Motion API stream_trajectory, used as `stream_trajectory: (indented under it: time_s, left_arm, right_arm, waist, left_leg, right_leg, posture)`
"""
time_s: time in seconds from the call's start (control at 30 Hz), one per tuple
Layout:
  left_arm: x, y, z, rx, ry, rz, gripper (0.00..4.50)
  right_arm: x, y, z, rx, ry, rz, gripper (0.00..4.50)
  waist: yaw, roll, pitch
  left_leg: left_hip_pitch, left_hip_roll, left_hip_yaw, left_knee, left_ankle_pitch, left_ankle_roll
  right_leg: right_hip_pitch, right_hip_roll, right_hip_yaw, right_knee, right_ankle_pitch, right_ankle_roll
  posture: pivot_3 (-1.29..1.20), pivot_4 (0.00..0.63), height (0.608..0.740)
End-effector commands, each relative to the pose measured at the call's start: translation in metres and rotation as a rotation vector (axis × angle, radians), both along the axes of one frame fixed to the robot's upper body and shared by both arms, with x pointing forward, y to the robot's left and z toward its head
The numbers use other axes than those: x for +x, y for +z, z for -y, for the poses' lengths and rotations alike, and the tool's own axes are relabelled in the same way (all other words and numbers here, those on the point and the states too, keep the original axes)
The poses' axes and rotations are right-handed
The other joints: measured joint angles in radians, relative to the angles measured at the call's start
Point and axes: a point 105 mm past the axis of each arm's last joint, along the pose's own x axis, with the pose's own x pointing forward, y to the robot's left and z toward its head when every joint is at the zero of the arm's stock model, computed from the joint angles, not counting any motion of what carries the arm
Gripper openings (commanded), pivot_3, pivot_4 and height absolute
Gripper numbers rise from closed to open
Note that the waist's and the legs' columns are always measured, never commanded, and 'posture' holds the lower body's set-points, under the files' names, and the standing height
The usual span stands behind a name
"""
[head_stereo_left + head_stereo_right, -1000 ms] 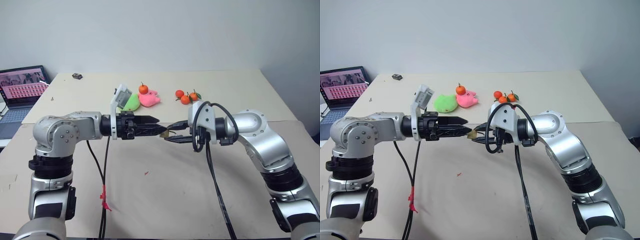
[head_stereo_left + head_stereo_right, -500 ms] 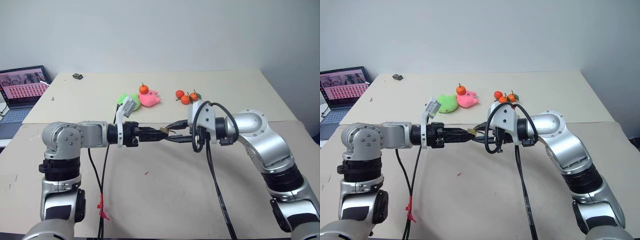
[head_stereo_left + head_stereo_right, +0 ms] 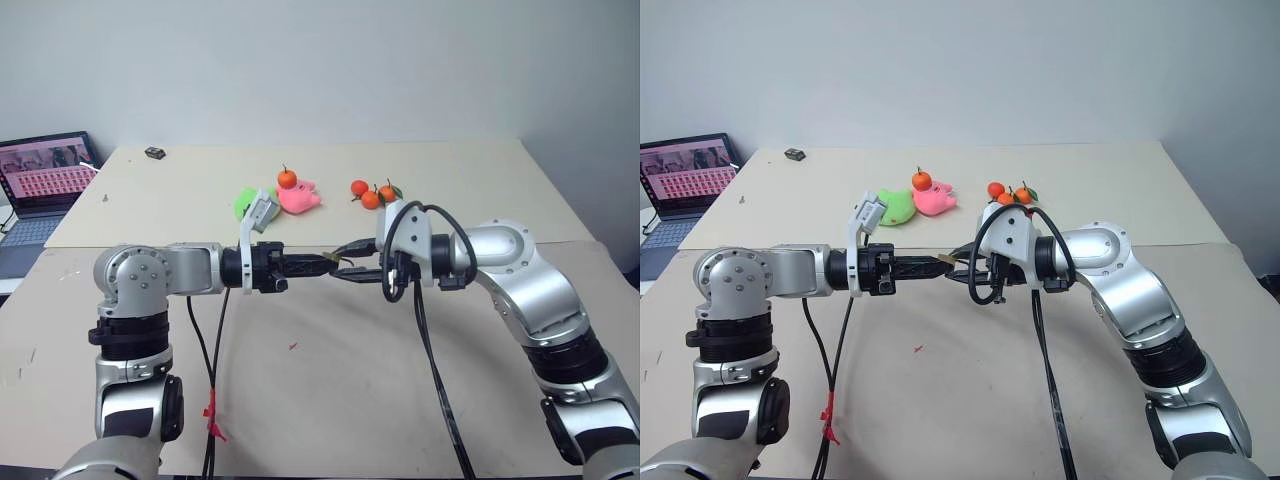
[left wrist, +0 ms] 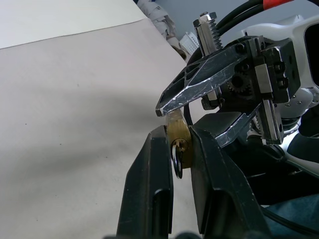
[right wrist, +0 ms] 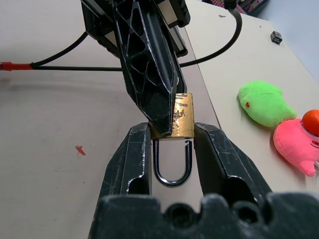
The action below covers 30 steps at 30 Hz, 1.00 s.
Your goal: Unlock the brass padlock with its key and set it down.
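Two black-fingered claws meet mid-air above the beige surface, hiding most of the small brass padlock [image 5: 178, 118]. Right claw [image 5: 172, 149] clamps its scratched gold body, silvery shackle loop pointing back between the fingers. Left claw [image 4: 180, 149] is closing on the gold body too; the key's blade is unseen.

The brass padlock [image 5: 178, 116] was gold-yellow, with a silvery shackle [image 5: 172, 164]. Both the left end effector [image 4: 180, 149] and the right end effector [image 5: 172, 135] had black fingers, and the arms behind them were silver-grey with black cables. The worktop [image 3: 330, 360] was pale beige and carried a small red fleck [image 3: 292, 347]. Farther back lay a bright green plush toy [image 5: 263, 102], a pink plush toy [image 5: 298, 145] and several orange fruits [image 3: 371, 192].
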Motion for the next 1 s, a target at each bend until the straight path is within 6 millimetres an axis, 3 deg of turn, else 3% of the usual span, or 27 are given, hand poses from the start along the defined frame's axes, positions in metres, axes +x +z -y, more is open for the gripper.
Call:
stream_trajectory:
  time_s: [0.03,0.23,0.3,0.43,0.7,0.9,0.93,1.0]
  left_arm:
    - [0.006,0.001,-0.006,0.032,0.043,0.008,0.07]
    - [0.007,0.002,-0.008,0.035,0.049,0.011,0.07]
    - [0.007,0.002,-0.008,0.036,0.048,0.012,0.07]
    - [0.009,0.003,-0.009,0.036,0.053,0.017,0.07]
    - [0.012,0.005,-0.011,0.021,0.059,0.013,0.07]
    - [0.012,0.013,-0.01,-0.025,0.051,0.001,0.07]
    - [0.013,0.016,-0.009,-0.041,0.049,-0.004,0.07]
    - [0.014,0.021,-0.008,-0.07,0.042,-0.015,0.07]
  right_arm:
    - [-0.006,0.017,0.0,0.024,0.024,0.062,0.92]
    - [-0.007,0.016,0.001,0.023,0.023,0.041,0.92]
    - [-0.007,0.016,0.001,0.03,0.019,0.025,1.88]
    - [-0.011,0.021,0.008,0.022,0.014,0.012,2.94]
    - [-0.01,0.036,0.019,0.077,-0.048,-0.002,2.94]
    - [-0.013,0.033,0.025,0.127,-0.081,-0.068,2.94]
    - [-0.014,0.031,0.025,0.132,-0.083,-0.079,2.44]
    - [-0.014,0.026,0.026,0.138,-0.096,-0.086,2.05]
  waist:
    - [0.0,0.0,0.0]
    - [0.0,0.0,0.0]
    - [0.0,0.0,0.0]
    - [0.001,0.0,0.0]
    - [0.0,0.0,0.0]
    - [0.001,0.0,0.0]
    - [0.001,0.0,0.0]
    - [0.002,0.0,0.0]
  left_leg:
    - [0.0,0.0,0.0,0.0,0.0,0.0]
    - [0.0,0.0,0.0,0.0,0.0,0.0]
    - [0.0,0.0,0.0,0.0,0.0,0.0]
    - [0.0,0.0,0.0,-0.001,0.0,0.0]
    - [0.0,-0.001,-0.001,0.0,0.0,0.0]
    - [-0.002,-0.001,-0.001,-0.001,0.0,0.0]
    - [-0.002,-0.001,-0.001,-0.001,0.0,0.0]
    - [-0.002,-0.001,-0.001,-0.001,0.0,0.0]
  right_leg:
    - [0.0,0.0,0.0,0.0,0.0,0.0]
    - [0.0,0.0,0.0,0.0,0.0,0.0]
    - [0.0,0.0,0.0,0.0,0.0,0.0]
    - [0.0,0.0,0.0,0.0,0.0,0.0]
    - [0.0,-0.001,0.0,-0.001,0.0,0.0]
    - [0.0,-0.001,0.0,-0.001,0.0,0.001]
    - [0.0,-0.001,0.0,-0.001,0.0,0.001]
    - [0.0,-0.001,0.0,-0.001,0.0,0.001]
  posture:
    - [0.0,0.15,0.66]
    - [0.0,0.15,0.66]
    - [0.0,0.15,0.66]
    - [0.0,0.15,0.66]
    - [0.0,0.15,0.66]
    - [0.0,0.15,0.66]
    - [0.0,0.15,0.66]
    - [0.0,0.15,0.66]
